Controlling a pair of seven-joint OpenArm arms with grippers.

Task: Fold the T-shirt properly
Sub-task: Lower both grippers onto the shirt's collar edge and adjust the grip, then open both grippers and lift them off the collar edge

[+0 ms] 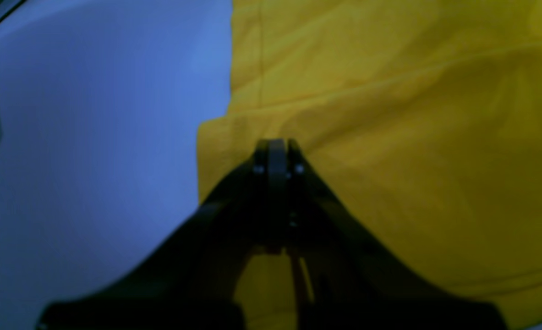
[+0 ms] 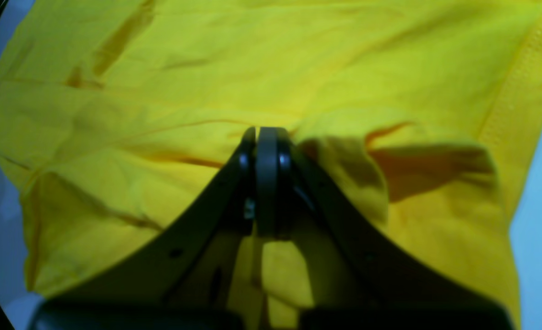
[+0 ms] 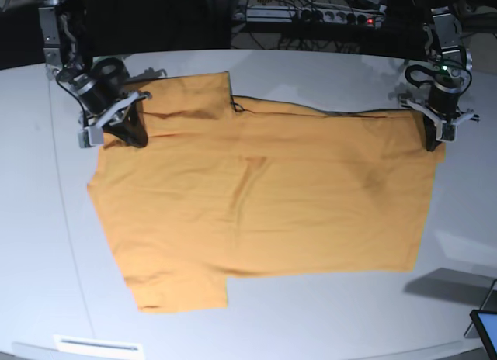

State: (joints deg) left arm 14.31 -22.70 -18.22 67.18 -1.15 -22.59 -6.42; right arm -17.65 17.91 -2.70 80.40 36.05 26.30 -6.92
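The orange-yellow T-shirt (image 3: 264, 197) is held up off the white table (image 3: 326, 321) along its far side by both grippers, the rest lying on the table, sleeves toward the left of the base view and hem toward the right. My right gripper (image 3: 133, 135) is at the far sleeve and shoulder, shut on a raised fold of the T-shirt (image 2: 206, 68), its tips (image 2: 266, 130) pressed together in bunched cloth. My left gripper (image 3: 432, 143) is at the far hem corner. Its closed tips (image 1: 277, 143) pinch the T-shirt (image 1: 390, 137) close to its edge, and creases run out from them.
Bare table (image 1: 92, 160) shows left of the cloth in the left wrist view. A power strip and cables (image 3: 326, 17) lie behind the table. A dark screen corner (image 3: 485, 329) sits at the front right, and a white label strip (image 3: 97, 346) at the front left.
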